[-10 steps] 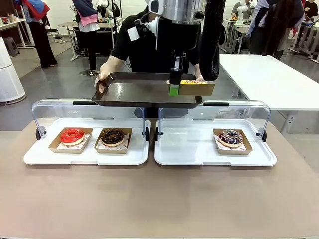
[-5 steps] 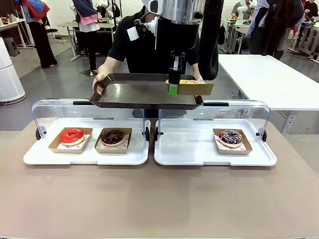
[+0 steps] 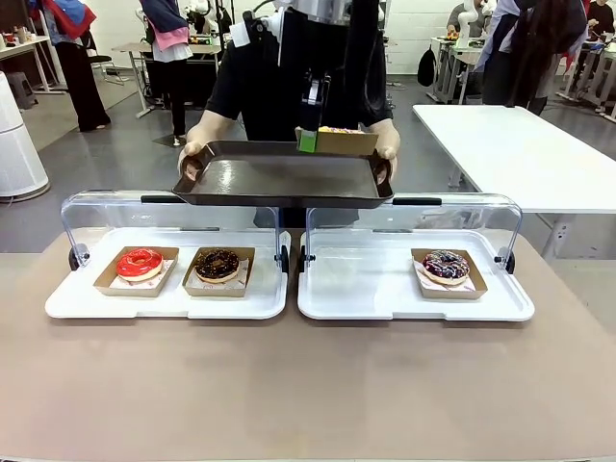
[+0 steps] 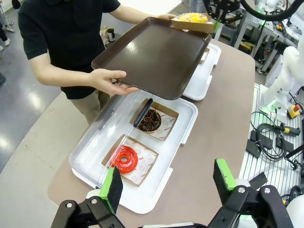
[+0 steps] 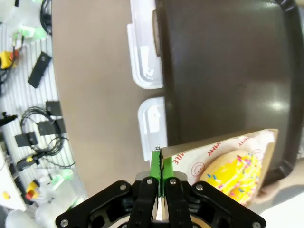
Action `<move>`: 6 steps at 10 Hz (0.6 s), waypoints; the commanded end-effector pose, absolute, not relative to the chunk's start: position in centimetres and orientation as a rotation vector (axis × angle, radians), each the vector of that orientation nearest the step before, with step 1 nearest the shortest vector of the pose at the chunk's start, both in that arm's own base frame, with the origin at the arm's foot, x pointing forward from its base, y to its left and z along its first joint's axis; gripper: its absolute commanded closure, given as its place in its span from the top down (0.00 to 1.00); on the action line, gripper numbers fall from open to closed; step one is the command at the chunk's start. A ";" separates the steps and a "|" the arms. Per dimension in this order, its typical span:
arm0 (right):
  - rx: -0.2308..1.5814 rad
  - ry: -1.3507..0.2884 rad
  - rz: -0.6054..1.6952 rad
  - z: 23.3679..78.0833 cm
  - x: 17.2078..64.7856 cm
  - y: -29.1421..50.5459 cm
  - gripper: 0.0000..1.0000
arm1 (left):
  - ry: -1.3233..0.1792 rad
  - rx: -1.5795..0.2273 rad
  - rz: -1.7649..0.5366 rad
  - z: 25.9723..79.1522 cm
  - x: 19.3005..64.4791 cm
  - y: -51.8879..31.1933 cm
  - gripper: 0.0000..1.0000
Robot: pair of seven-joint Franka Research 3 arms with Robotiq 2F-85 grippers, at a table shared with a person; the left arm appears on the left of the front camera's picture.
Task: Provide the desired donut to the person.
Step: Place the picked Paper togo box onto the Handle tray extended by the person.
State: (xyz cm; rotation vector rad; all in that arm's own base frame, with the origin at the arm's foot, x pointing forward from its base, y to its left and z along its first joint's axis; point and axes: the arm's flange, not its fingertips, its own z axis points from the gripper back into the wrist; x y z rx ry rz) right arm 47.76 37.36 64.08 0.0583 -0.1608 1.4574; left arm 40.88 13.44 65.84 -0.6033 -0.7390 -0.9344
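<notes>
- The right tool [image 3: 307, 141] is pressing its green pads together on the rim of a cardboard boat [image 3: 345, 141], clamping it and holding it up beyond the far edge of the worktop [image 3: 308, 385].
- The yellow-iced donut [image 5: 235, 175], dotted with coloured sprinkles, is lying in that boat on printed paper, just beside the clamped rim.
- The person [image 3: 289, 67], in a black T-shirt, is standing at the far side and holding out a dark brown serving tray [image 3: 279, 178].
- One hand [image 3: 195, 154] is gripping one short side of the serving tray and the other hand [image 3: 389, 142] is gripping the opposite side.
- The boat is hanging over the serving tray's far corner, on the picture-right side in the front view. Whether it is touching the tray surface cannot be told.
- The left tool [image 4: 167, 181] is hanging high over the worktop with its fingers wide apart, holding nothing.
- A left display tray [image 3: 164, 306], white with its clear lid raised, is sitting on the worktop. It is carrying a red-glazed donut [image 3: 141, 261] and a chocolate donut [image 3: 218, 263] side by side, each in its own boat.
- A right display tray [image 3: 375, 298], just beside the first, is carrying a dark-glazed sprinkled donut [image 3: 445, 265] near its right end.
</notes>
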 end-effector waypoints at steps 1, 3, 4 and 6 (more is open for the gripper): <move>0.081 -0.113 1.444 64.3 50.5 38.2 0.02 | -0.741 -0.610 -0.937 66.0 40.8 13.4 1.00; 0.120 -0.095 1.450 63.2 53.6 38.4 0.02 | -0.741 -0.610 -0.937 66.0 40.8 13.4 1.00; 0.129 -0.068 1.442 62.2 54.5 38.2 0.02 | -0.741 -0.610 -0.937 66.0 40.8 13.4 1.00; 0.166 -0.035 1.461 60.2 55.6 37.6 0.02 | -0.741 -0.610 -0.937 66.0 40.8 13.4 1.00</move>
